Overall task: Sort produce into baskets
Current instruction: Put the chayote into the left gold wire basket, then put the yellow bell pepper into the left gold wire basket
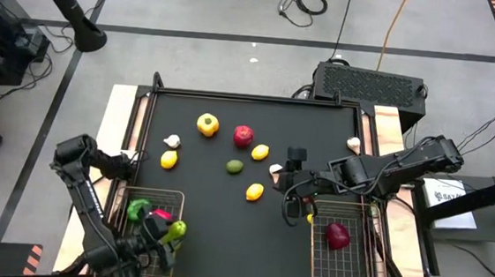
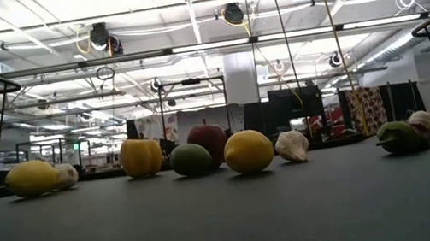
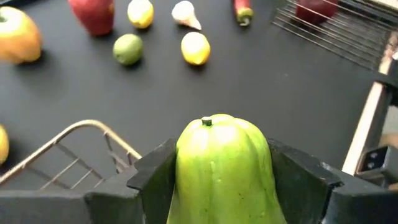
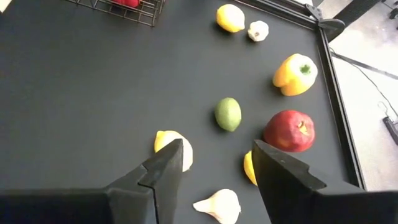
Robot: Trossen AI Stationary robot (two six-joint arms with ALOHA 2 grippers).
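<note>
1. A green pepper (image 3: 224, 168), smooth, ribbed and glossy with a small stem stub on top, is clamped between the two dark fingers of the left gripper (image 1: 172, 236); it is held over the right edge of the left basket (image 1: 128, 195), at the near left of the table.
2. In the left basket another green piece (image 1: 138, 208) and a pink-red piece (image 1: 162, 213) are seen; their exact kind cannot be told.
3. The right basket (image 1: 343, 270), of the same wire mesh with a brass rim, is set at the near right; a red apple (image 1: 338, 236) is lying in it, and a small yellow piece (image 1: 310, 218) is glimpsed at its left rim.
4. On the black table (image 1: 215, 216) the remaining produce is spread: a yellow pepper (image 1: 207, 125), a second red apple (image 1: 243, 136), a lime (image 1: 235, 166), three lemons (image 1: 260, 153), (image 1: 255, 192), (image 1: 169, 159), and a garlic bulb (image 1: 172, 141) just beside the last lemon. Another garlic bulb (image 1: 275, 169) is lying near the right gripper, and a third (image 1: 353, 144) is found at the right edge.
5. The right gripper (image 4: 214, 165) is held above the table's middle right, its fingers spread wide with nothing between them; a lemon and a garlic bulb are seen just below it.
6. A raised black rail (image 4: 333, 93) is seen along the far edge. Bare tabletop is left between the two baskets and along the near centre.
</note>
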